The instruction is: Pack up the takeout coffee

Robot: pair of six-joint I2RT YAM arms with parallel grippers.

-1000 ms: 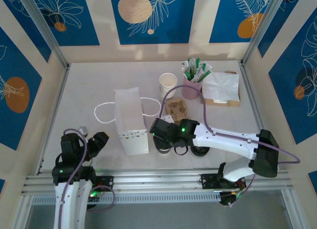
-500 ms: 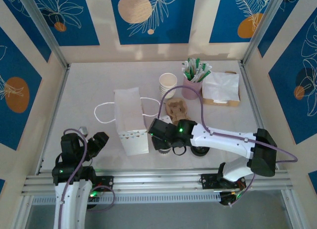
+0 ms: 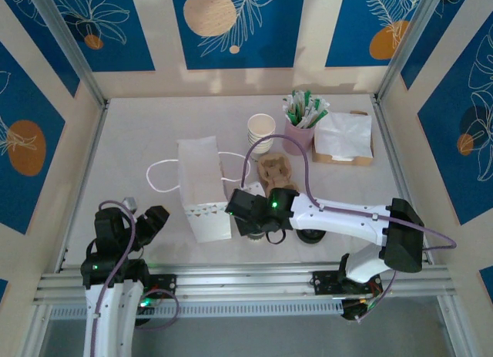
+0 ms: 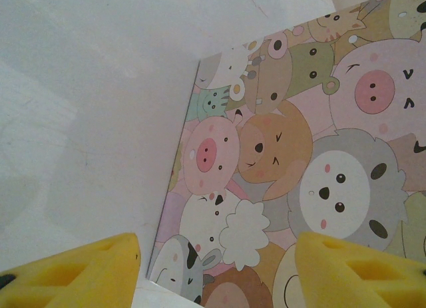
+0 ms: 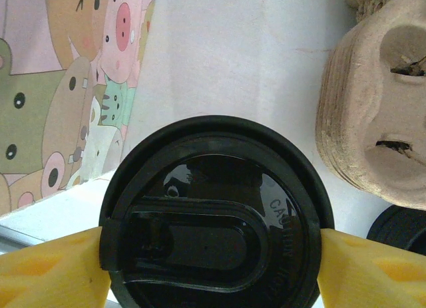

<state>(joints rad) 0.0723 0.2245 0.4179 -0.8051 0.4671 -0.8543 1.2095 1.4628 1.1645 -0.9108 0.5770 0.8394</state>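
The takeout coffee cup with a black lid stands on the table just right of the white paper bag. My right gripper is open around the cup, one yellow finger at each side of the lid. From above, the right gripper covers most of the cup. The bag's side, printed with cartoon animals, faces my left gripper, which is open with nothing between its fingers. That left gripper sits at the front left, short of the bag.
A stack of cardboard cup carriers lies behind the cup. A second black lid rests to its right. Paper cups, a pink holder of sachets and a napkin tray stand at the back right.
My right arm has shifted a little to the left, closer to the bag. The left arm has not moved.
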